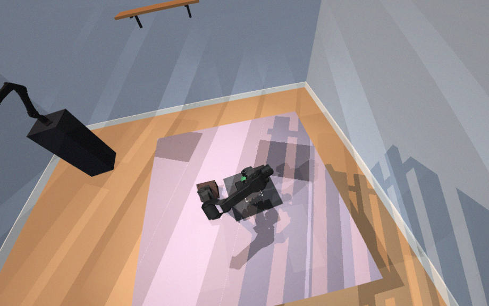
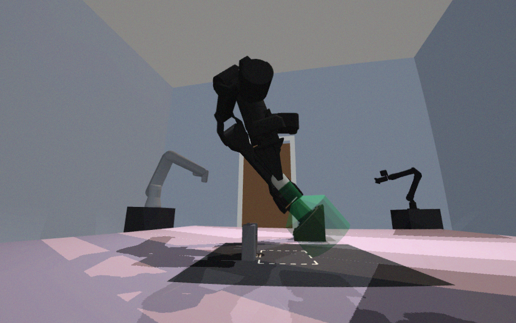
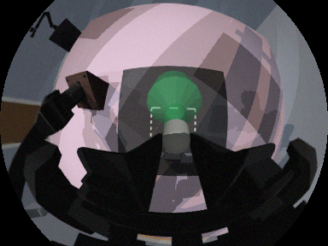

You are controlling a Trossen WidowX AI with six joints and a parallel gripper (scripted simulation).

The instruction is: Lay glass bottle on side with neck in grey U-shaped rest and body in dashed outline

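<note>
mat: on table point(image 1: 173, 230) point(image 2: 464, 253) point(image 3: 120, 38)
rest point(image 2: 249, 243) point(image 3: 186, 158): on mat point(image 1: 274, 201) point(image 2: 350, 268) point(image 3: 132, 85), exterior view: left of outline point(image 1: 261, 194) point(image 2: 288, 263) point(image 3: 195, 121)
outline: on mat
bottle point(image 1: 243, 178) point(image 2: 323, 212) point(image 3: 174, 96): neck between gripper point(image 1: 245, 179) point(image 2: 287, 194) point(image 3: 176, 137) fingers, tilted, body above mat
arm base point(image 1: 215, 185) point(image 2: 321, 234) point(image 3: 100, 91): on table, just beside mat
pedestals: exterior view, behind table, one left point(image 2: 149, 219), one right point(image 2: 417, 219), an arm on each
door point(image 2: 262, 190): exterior view, behind arm, between pedestals

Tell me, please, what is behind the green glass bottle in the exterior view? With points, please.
Through the glass bottle point(image 1: 243, 178) point(image 2: 335, 220) point(image 3: 174, 90), the arm's dark base point(image 1: 216, 184) point(image 2: 320, 235) point(image 3: 99, 93) shows. Its dark green band covers part of the brown door point(image 2: 258, 207) point(image 3: 14, 121); that part cannot be seen.
</note>
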